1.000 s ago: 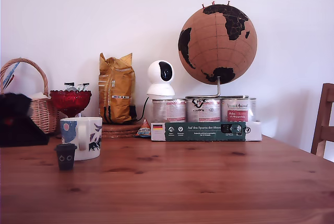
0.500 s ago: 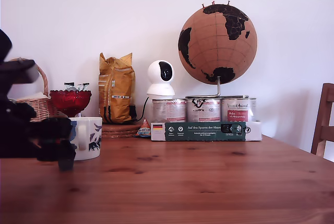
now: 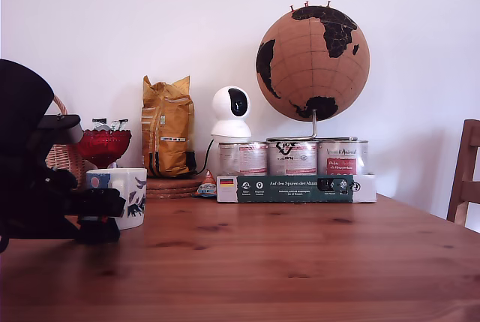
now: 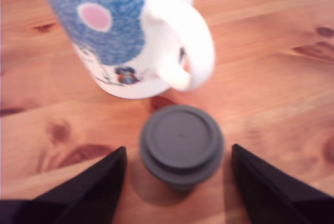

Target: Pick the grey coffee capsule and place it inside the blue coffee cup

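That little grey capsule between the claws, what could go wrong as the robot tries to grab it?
The grey coffee capsule stands between the open gripper fingers, not yet held. It is small and upright, so an uneven close might tip it or push it away. The blue coffee cup sits just beyond it, handle toward the capsule, so reaching further could bump the mug.

At the exterior view's left, the black arm with its gripper (image 3: 97,221) sits low on the wooden table (image 3: 300,262), just in front of the blue coffee cup (image 3: 129,196). Behind stand a wicker basket (image 3: 64,158), a red glass bowl (image 3: 101,143), a yellow bag (image 3: 167,136), a white camera (image 3: 231,113), 3 tins (image 3: 292,158) and a cork globe (image 3: 313,63).
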Tool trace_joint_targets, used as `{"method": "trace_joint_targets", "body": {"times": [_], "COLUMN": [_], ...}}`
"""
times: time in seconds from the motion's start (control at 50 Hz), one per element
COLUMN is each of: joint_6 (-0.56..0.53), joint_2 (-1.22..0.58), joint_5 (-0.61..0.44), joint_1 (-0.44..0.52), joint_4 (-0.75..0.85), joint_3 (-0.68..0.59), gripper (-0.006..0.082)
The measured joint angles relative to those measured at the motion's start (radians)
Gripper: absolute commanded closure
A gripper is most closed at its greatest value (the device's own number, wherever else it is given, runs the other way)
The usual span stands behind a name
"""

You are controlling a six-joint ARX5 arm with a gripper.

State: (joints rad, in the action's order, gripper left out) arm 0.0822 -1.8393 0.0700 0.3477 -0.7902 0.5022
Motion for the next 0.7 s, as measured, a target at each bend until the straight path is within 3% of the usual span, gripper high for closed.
{"method": "trace_joint_targets", "body": {"times": [0.12,0.28,0.7], "joint_6": [0.000,0.000,0.000], "joint_2": [-0.002,-0.002,0.013], "joint_5": [0.000,-0.034,-0.006], "joint_1": [-0.022,-0.037,-0.045], "joint_4": [0.001,0.003,-0.040], "joint_3": [0.005,0.006,0.006], "gripper": [0.0467,0.0553,0.0586]}}
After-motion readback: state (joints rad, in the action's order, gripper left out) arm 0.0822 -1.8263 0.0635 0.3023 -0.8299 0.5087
